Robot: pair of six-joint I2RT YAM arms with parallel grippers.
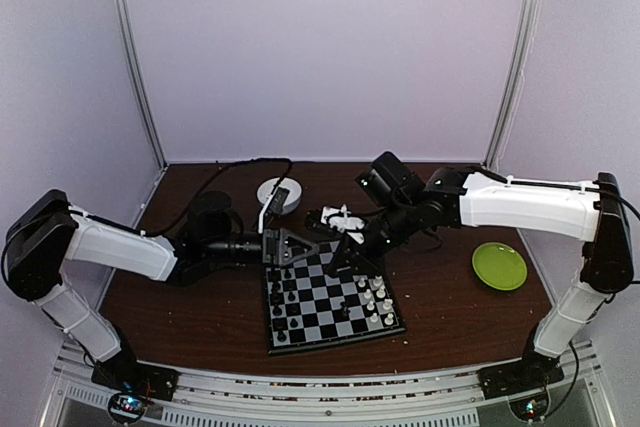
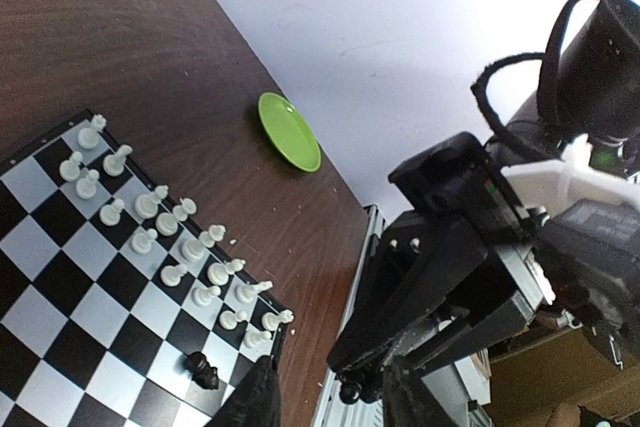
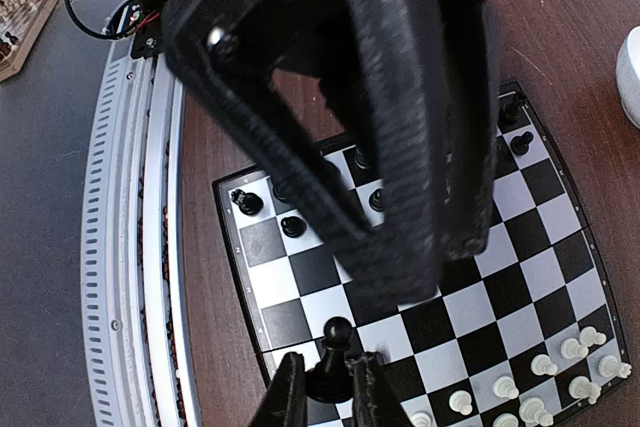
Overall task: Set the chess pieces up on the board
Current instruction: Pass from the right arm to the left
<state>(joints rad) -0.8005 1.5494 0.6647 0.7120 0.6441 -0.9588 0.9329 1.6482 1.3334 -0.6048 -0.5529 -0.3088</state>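
Note:
The board lies at the table's middle, and both grippers meet over its far edge. White chess pieces fill its right side in two rows, and black ones stand along its left. My right gripper is shut on a black pawn, upright well above the squares. My left gripper stands open, with nothing between its fingers, close to the right-hand one. A black piece lies tipped over on the board near the white rows.
A white bowl sits behind the board with a cable running past it. A green plate lies to the right, near the table edge. Crumbs dot the brown table. The left gripper's fingers hide much of the right wrist view.

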